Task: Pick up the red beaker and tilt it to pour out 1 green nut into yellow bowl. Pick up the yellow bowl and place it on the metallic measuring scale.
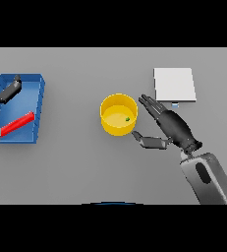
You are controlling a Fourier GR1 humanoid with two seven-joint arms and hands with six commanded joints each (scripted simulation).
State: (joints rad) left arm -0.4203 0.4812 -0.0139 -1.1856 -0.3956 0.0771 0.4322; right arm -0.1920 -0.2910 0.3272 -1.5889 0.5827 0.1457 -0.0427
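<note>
With your right hand (pixel 170 124) spread beside the yellow bowl (pixel 118 114), grip its stiff, likely light wall and keep it level so the green nut (pixel 127 118) stays inside.

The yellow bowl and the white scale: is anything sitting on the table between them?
No. In the head view the right hand reaches into that stretch, its straight fingers beside the yellow bowl; the scale lies beyond it.

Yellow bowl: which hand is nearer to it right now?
Right. The right hand is open just beside the yellow bowl, on its right. The left hand is far off at the table's left edge, over the blue tray.
</note>
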